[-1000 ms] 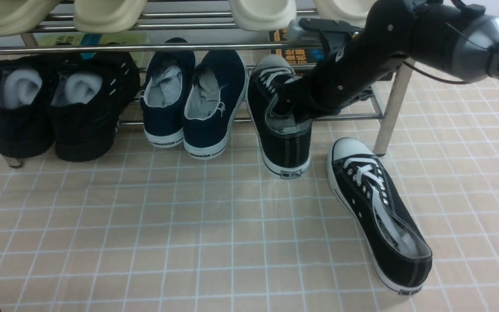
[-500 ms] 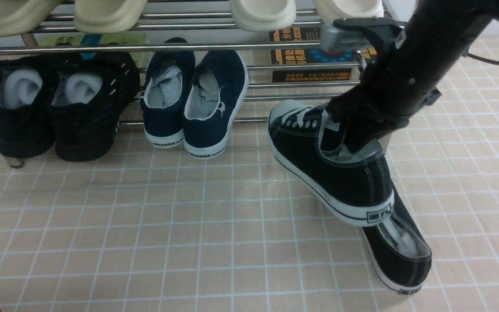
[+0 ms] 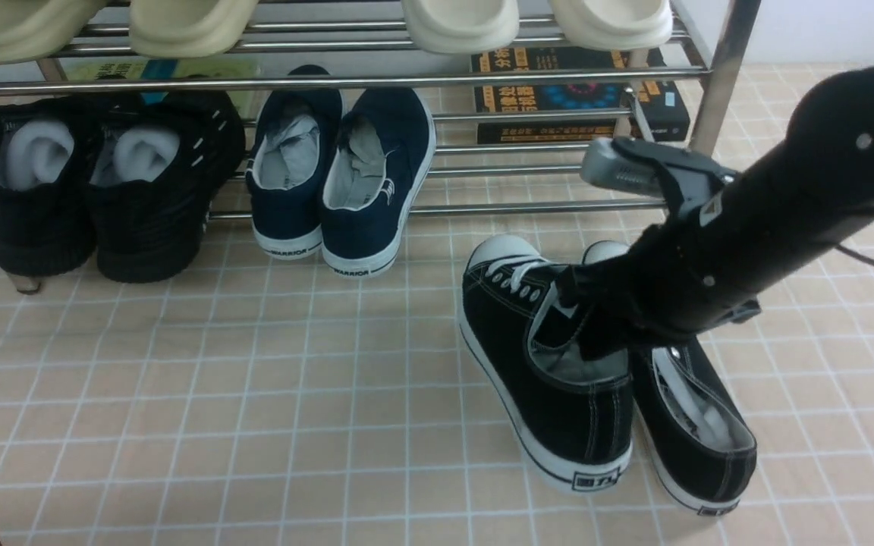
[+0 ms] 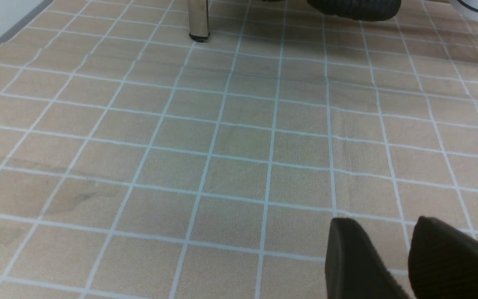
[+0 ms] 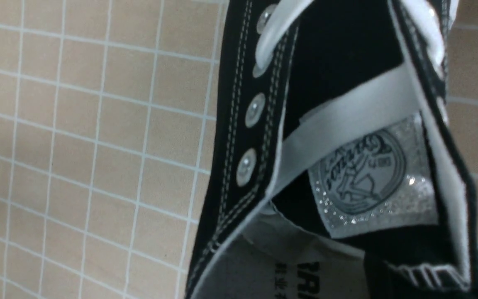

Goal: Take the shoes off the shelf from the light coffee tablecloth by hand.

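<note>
Front view: the right pincer [image 3: 596, 337] reaches into the mouth of one black canvas low-top sneaker with white toe cap and laces [image 3: 509, 349]. Its jaws pinch the canvas. The twin sneaker [image 3: 710, 455] lies just beside, under the pincer's arm. The twin is on the light beige cloth with white grid lines [image 3: 255, 394], the other held just above it, both off the shiny chrome tube shelf [image 3: 331, 82] beyond the pincer.

Left wrist view: the left pincer [image 4: 384, 224] is spread and empty above the cloth.

Right wrist view: the sneaker's canvas [image 5: 243, 124] looks soft and light, I judge; the stitched collar gives the firmest hold.

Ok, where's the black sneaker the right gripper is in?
Front view, right of centre: the sneaker is held just above the tablecloth in front of the shelf, just left of its twin, with the right gripper in its opening.
</note>
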